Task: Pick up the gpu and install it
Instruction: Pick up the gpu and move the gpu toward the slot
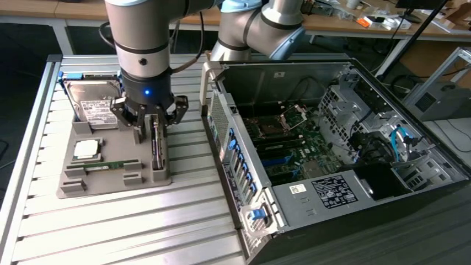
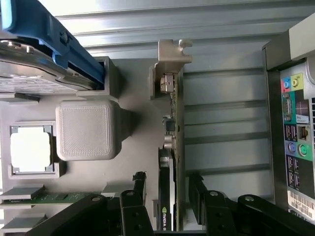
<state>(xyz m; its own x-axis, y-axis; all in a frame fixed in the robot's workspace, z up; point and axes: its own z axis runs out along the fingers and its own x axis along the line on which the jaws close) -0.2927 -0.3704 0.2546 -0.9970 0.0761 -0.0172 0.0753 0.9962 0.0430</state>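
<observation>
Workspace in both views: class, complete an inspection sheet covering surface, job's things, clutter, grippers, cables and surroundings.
Surface: slatted metal table carrying a grey holder tray and an open computer case.
Job's things: gpu stands on edge in the tray's slot, not installed.
Clutter: hard drive, processor and memory stick in the tray.
Grippers: the gripper is open, one finger on each side of the gpu, not clamped.
Cables: blue cables inside the case.
Surroundings: wooden benches with small items behind.
</observation>
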